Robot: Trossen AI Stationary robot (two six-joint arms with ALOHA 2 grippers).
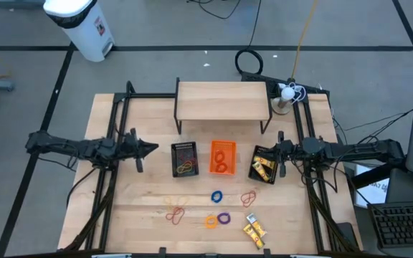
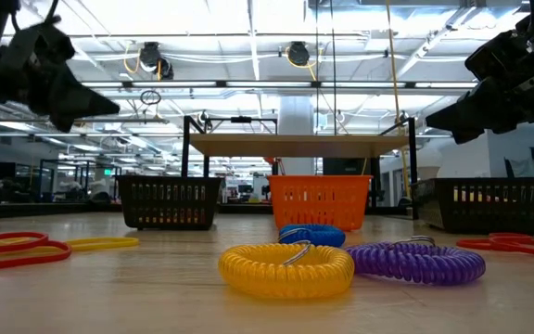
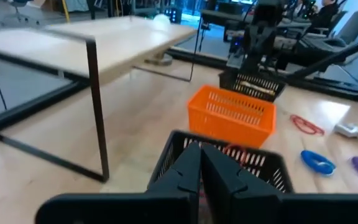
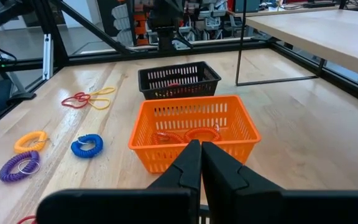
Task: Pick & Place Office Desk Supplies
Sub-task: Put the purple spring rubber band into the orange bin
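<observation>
Loose office desk supplies lie on the near part of the table: a blue ring [image 1: 216, 196], an orange ring [image 1: 211, 221], a purple ring [image 1: 224, 218], red rubber bands [image 1: 176, 213], more bands [image 1: 248, 198] and yellow oblong pieces [image 1: 254, 229]. My left gripper [image 1: 153, 149] hangs shut above the table, left of the left black mesh tray [image 1: 185, 159], pointing at it [image 3: 201, 146]. My right gripper [image 1: 271, 149] hangs shut over the right black tray [image 1: 265, 165], pointing at the orange tray [image 4: 194, 127]. Neither holds anything.
The three trays stand in a row mid-table; the left black one holds rubber bands, the orange one rings, the right black one yellow pieces. A low wooden shelf on black legs [image 1: 223, 100] stands behind them. A white lamp-like object [image 1: 287, 93] sits at the far right.
</observation>
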